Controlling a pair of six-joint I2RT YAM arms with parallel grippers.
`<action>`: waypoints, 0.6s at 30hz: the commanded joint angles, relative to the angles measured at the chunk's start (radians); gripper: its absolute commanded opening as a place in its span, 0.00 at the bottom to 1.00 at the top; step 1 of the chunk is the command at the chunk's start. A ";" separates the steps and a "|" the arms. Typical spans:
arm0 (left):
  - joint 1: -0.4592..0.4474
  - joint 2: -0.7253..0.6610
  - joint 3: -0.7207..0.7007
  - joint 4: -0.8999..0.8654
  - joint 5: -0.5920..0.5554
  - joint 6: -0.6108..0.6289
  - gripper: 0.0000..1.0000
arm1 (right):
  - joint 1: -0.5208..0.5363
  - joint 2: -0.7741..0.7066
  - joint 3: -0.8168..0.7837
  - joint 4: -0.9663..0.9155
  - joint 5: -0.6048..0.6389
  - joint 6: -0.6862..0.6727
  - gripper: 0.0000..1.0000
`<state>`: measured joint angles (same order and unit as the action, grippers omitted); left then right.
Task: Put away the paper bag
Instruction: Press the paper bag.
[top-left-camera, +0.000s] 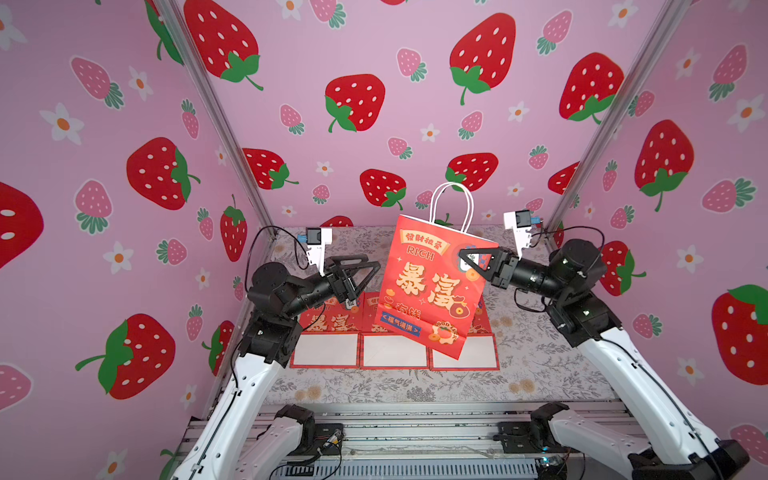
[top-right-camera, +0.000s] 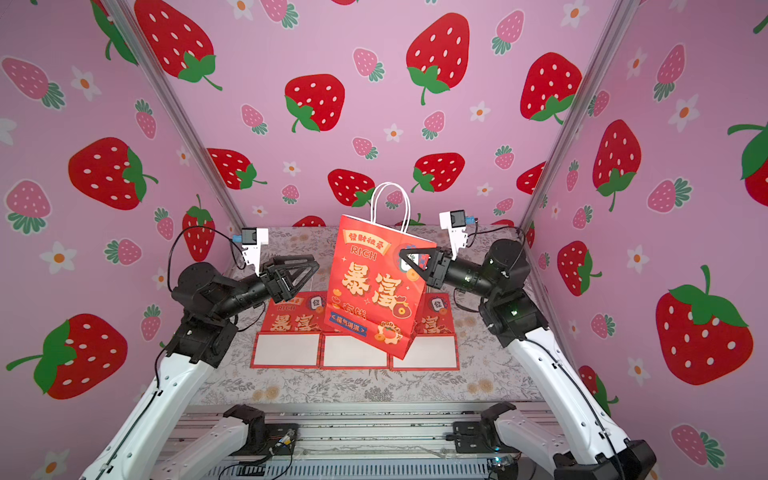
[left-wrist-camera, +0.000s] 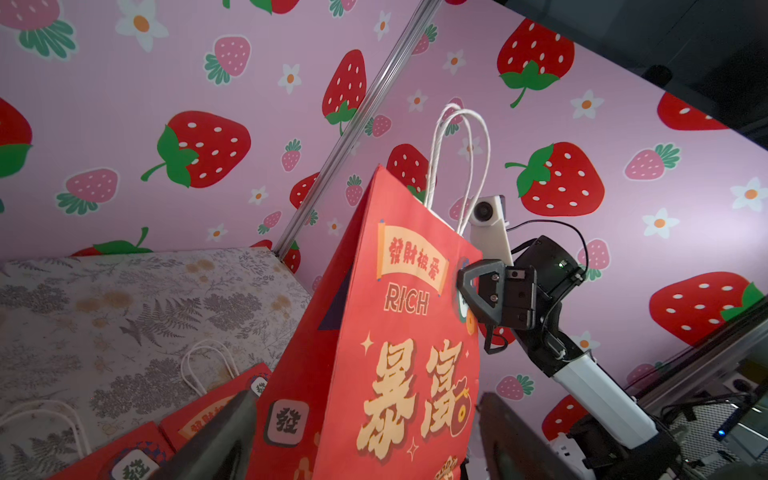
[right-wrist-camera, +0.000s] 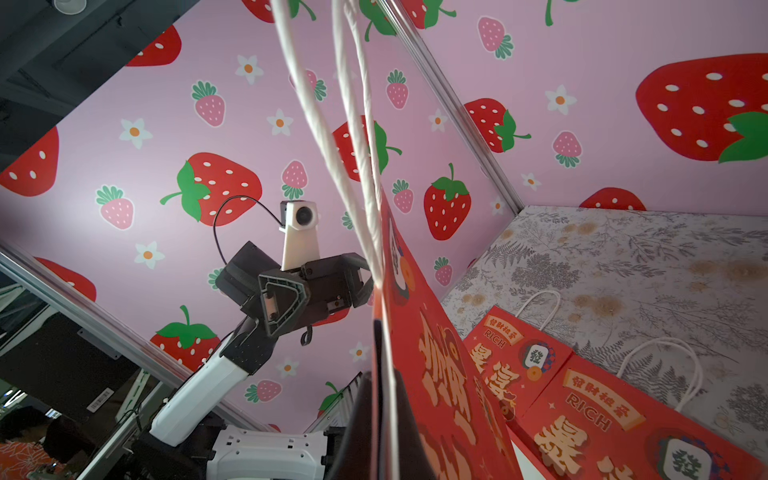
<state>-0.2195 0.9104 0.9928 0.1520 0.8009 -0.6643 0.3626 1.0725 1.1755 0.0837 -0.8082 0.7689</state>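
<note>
My right tool is pinching the bag above the fern-print bench.
It is hanging tilted over flat bags; my left tool is gaping just beside it, strawberry walls enclosing us.

On my feed the bag is red with cream-gold characters, a blue banner and white handles. The flat bags share that print, with white bases. The bench shows grey ferns and tan blooms; the walls are pink with red and pink strawberries and white flowers.
</note>
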 joint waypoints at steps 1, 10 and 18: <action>0.005 -0.020 0.017 -0.011 -0.007 0.066 0.88 | -0.105 0.064 0.054 -0.073 -0.261 0.045 0.00; 0.013 -0.080 -0.158 -0.086 0.083 0.137 0.97 | -0.174 0.109 0.214 -0.384 -0.505 -0.179 0.00; 0.025 0.018 -0.198 0.063 0.242 0.092 1.00 | -0.174 0.123 0.210 -0.283 -0.681 -0.177 0.00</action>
<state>-0.2001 0.8883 0.8211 0.1356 0.9546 -0.5732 0.1898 1.1744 1.3594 -0.2253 -1.3792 0.6052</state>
